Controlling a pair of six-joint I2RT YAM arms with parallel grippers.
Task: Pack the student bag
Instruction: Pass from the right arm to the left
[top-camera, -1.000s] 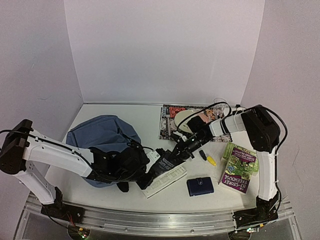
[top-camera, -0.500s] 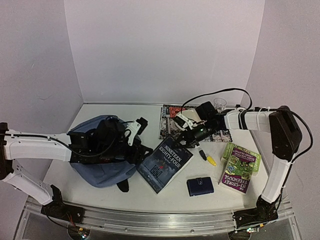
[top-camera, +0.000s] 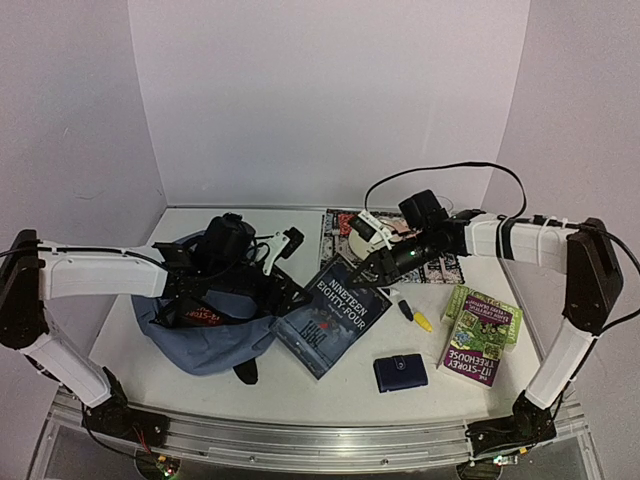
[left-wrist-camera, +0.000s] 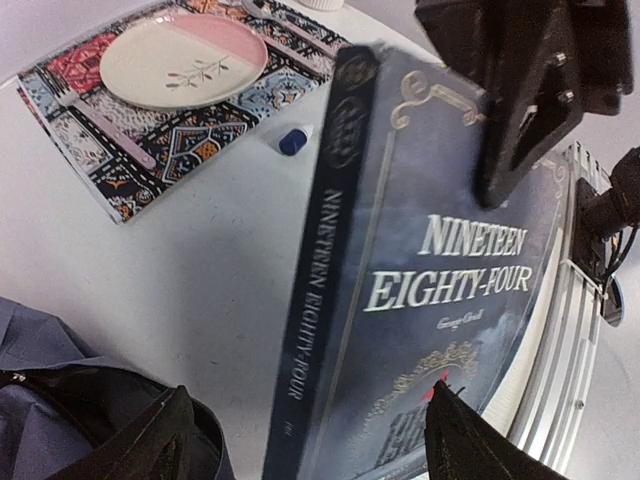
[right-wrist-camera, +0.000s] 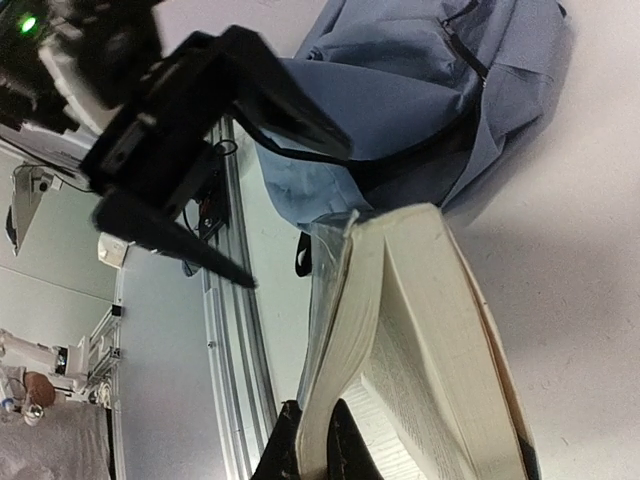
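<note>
Top external: on the table (top-camera: 300, 395), the student bag (top-camera: 205, 325) lies at 9 o'clock with the left arm stretched across it. The book (top-camera: 330, 318) sits at centre. Its far corner is pinched by the right gripper (top-camera: 376, 268), whose arm reaches in from 3 o'clock. The left wrist shows the left gripper (left-wrist-camera: 300, 445) with jaws spread wide, book spine ahead.

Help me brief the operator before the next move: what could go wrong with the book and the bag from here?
1. The right gripper pinches only one edge of the tilted book, and the pages splay apart; the book may slip out or flop open.
2. The left gripper stands open and holds nothing, so the mouth of the student bag is unsupported; the soft fabric may sag and block the book.
</note>
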